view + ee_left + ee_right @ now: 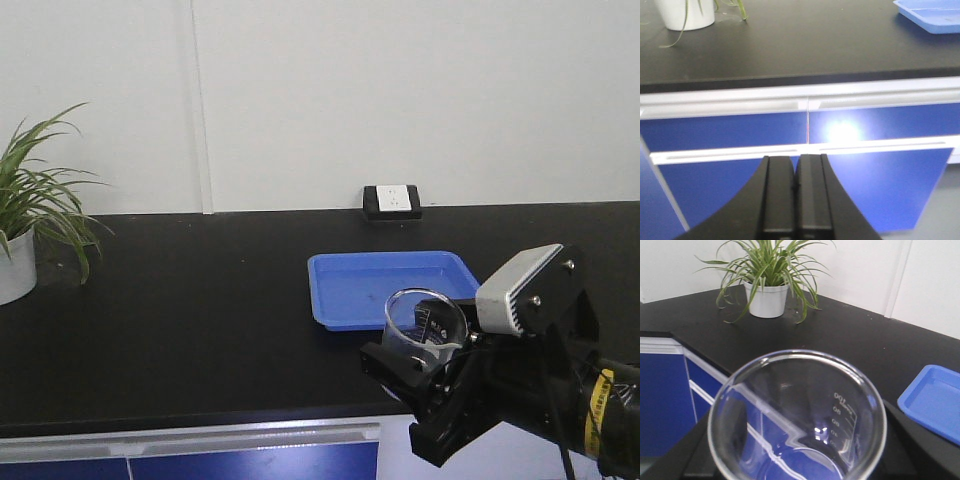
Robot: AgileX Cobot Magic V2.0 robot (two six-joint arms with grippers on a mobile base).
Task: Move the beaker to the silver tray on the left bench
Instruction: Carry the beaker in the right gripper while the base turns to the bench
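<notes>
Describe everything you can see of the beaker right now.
The beaker is small, clear glass, cylindrical, with a thickened round rim and a white printed graduation scale on one side. It looks empty. It is held roughly upright, clamped low on its body by the right gripper, off the benchtop near its front edge, just in front of the blue tray. Nothing else touches it.

Bright even light; glaring drawer front [840,132].
</notes>
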